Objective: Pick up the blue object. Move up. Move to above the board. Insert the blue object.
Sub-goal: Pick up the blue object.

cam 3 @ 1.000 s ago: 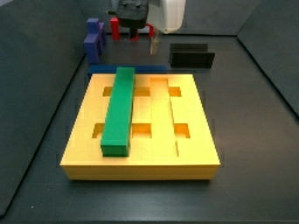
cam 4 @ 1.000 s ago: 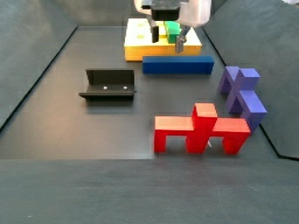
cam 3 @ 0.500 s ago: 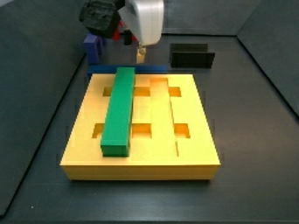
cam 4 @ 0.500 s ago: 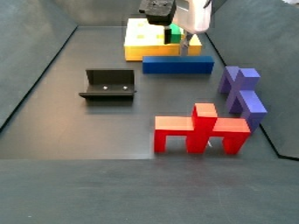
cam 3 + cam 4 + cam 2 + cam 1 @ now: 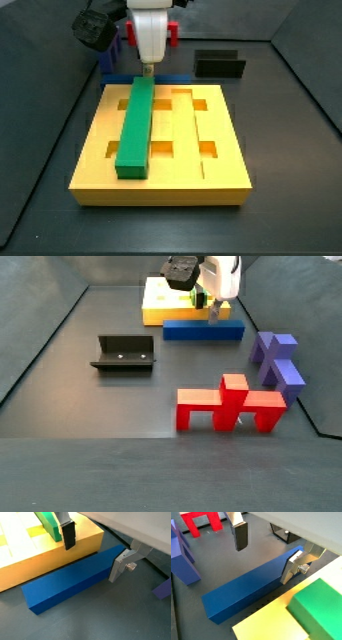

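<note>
Hand [image 5: 90, 554] now lower vs. 0.5 s ago, open, above blue object [image 5: 70, 581], prob. not gripping yet.

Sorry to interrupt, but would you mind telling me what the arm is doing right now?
The gripper is open, with its fingers still above the blue object, which lies flat on the floor alongside the board. It is not yet gripped or lifted. A green bar already sits in one groove of the board.
</note>
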{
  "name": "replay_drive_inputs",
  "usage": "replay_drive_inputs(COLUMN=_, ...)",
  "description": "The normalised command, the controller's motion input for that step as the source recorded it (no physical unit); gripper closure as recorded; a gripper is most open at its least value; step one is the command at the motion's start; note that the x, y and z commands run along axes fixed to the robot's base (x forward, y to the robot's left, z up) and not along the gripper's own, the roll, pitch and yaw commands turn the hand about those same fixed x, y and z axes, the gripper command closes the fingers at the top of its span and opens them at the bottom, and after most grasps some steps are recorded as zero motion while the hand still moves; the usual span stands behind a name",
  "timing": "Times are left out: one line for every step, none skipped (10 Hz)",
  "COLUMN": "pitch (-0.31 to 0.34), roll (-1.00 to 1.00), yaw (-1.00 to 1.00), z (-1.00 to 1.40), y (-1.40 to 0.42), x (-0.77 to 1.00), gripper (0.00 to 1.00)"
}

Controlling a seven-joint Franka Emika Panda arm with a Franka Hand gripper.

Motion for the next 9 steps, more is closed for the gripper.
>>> replay_drive_inputs(pitch=0.000, roll=0.08, yaw=-0.16, z=-0.23, y=0.03, x=-0.08, gripper=0.00)
replay_drive_inputs(pitch=0.000, roll=0.10, yaw=-0.14, z=-0.24, y=0.05, x=-0.07, gripper=0.00)
replay_drive_inputs(pitch=0.000, roll=0.09, yaw=-0.19, z=-0.20, y=0.05, x=-0.09, gripper=0.00)
replay_drive_inputs(pitch=0.000, roll=0.05, yaw=-0.29, z=-0.15, y=0.09, x=-0.17, gripper=0.00)
replay_drive_inputs(pitch=0.000, roll=0.00, yaw=-0.30, z=-0.13, y=0.12, x=-0.15, gripper=0.00)
replay_drive_inputs(pitch=0.000, roll=0.00, yaw=-0.23, z=-0.14, y=0.07, x=0.00, gripper=0.00)
replay_drive_inputs(pitch=0.000, roll=0.00, yaw=-0.26, z=-0.14, y=0.05, x=0.00, gripper=0.00)
replay_drive_inputs(pitch=0.000, roll=0.00, yaw=-0.21, z=-0.13, y=0.03, x=0.04, gripper=0.00)
replay_drive_inputs(pitch=0.000, roll=0.00, yaw=-0.21, z=-0.16, y=0.02, x=0.07, gripper=0.00)
